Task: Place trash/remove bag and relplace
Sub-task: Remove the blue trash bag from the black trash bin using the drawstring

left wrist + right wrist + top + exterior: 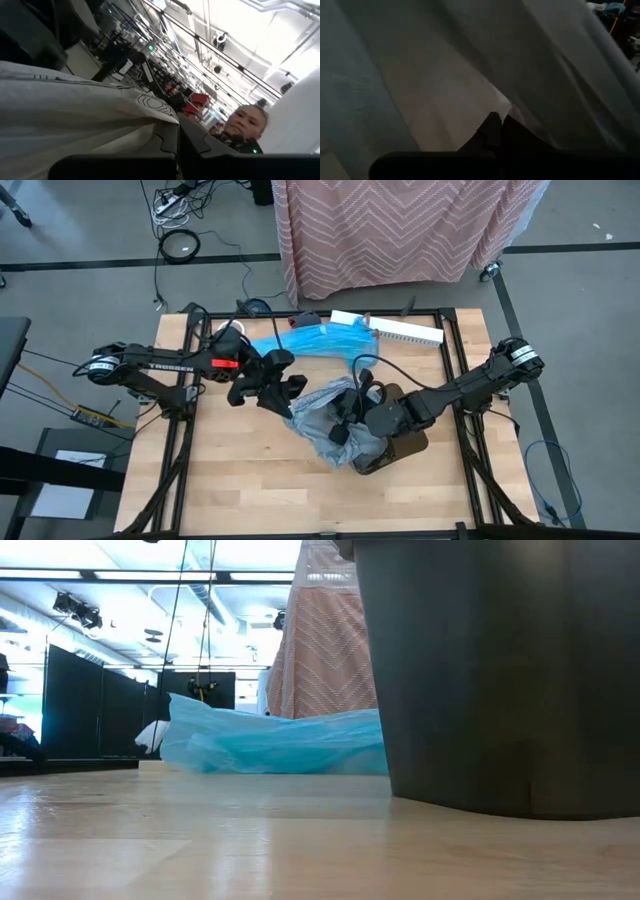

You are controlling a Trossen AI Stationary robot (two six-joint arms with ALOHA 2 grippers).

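The grey translucent bag [325, 415] lies crumpled and bunched at the table's middle, over the top of the dark bin [395, 448], which fills the right of the low view [500, 670]. My left gripper [285, 395] sits at the bag's left side, shut on it. My right gripper [345, 428] is at the bag's middle, above the bin's mouth, also shut on the plastic. Grey plastic fills most of the right wrist view and the left part of the left one. No trash scraps show. My left gripper pinches the bag's left edge [150, 117] between its two fingers, coming level from the table's left. The plastic spreads away from the fingers in wrinkled folds; one layer or several, I cannot tell. My right gripper pinches a fold of the bag's middle [507, 107] between its shut fingers, reaching in from the table's right and slanting down. The plastic drapes around the fingers and hides what lies under it.
A bright blue plastic bag [320, 340] [275, 740] lies toward the far edge, with a long white box [395, 328] to its right. Bare wood lies at the near side [260, 480]. A person [245, 122] shows beyond the table in the left wrist view.
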